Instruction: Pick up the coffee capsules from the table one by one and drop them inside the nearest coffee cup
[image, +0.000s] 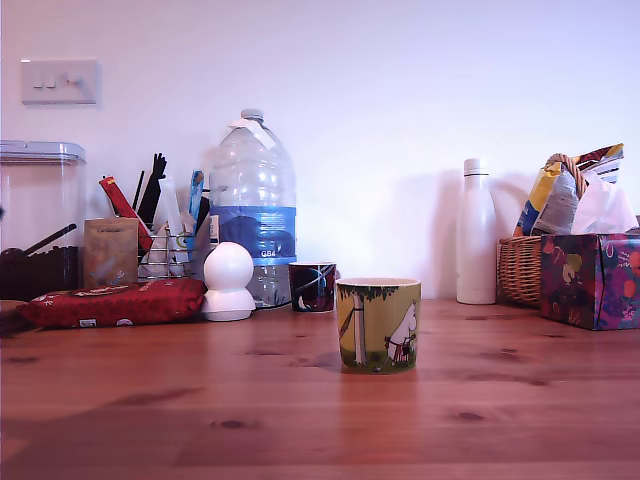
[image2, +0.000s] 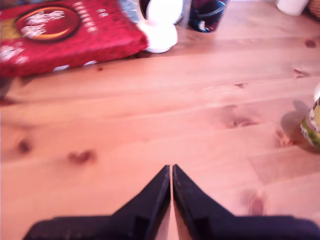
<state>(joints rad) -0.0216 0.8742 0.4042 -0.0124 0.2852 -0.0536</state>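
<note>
The black tapered gripper (image2: 171, 172) is seen clenched empty above the grained, knotted table (image2: 150, 115), 1 squat glossy coffee cup (image: 378, 325) standing apart.

A plain white wall (image: 380, 110) closes the far side, bearing a white light switch (image: 59, 82) high at the exterior view's left. Soft shadows fall on it – light comes from the near side. The reddish wooden table (image: 300, 420) shows dark knots.

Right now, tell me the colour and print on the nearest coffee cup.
Yellow-green coffee cup with a white cartoon creature and a tree; the exterior view shows it best.
</note>
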